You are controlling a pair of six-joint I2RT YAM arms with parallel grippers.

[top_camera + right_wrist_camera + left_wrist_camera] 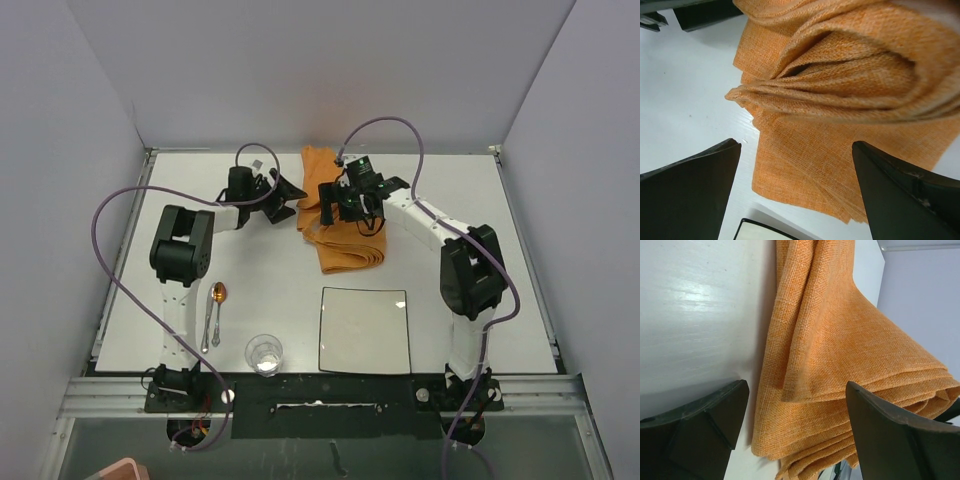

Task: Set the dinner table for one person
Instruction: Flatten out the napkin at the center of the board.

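- Plainly, the left gripper point(796, 390) has its jaws spread wide and pinches nothing. The stacked edge of the orange cloth napkin point(840, 365) lies just ahead of its fingertips, in line with the gap.
- The right gripper point(795, 147) is spread just as wide and also holds nothing. It hovers over the bunched middle of the napkin, and its wrist view looks straight into loose, rumpled folds.
- The two grippers flank the cloth, the left at its left edge and the right above its centre. My guess is that a floppy, crumpled napkin needs two holds to be straightened or shifted, which would explain both arms crowding one item.
- The napkin is heaped rather than flat, at the far middle of the tabletop. Its near end comes close to the far rim of the square white plate point(364, 330) without touching it.
- The dinner table point(450, 180) lies directly beneath both grippers and reaches well beyond them on every side. Its bare white surface shows beside the cloth in both wrist views.
- Toward the arm bases, the plate sits at the near edge with a drinking glass point(264, 353) just to its left.
- A spoon point(219, 293) and a second utensil point(206, 330), whose kind I cannot tell, lie further left. The setting looks partly laid, with the napkin the piece not yet in place.
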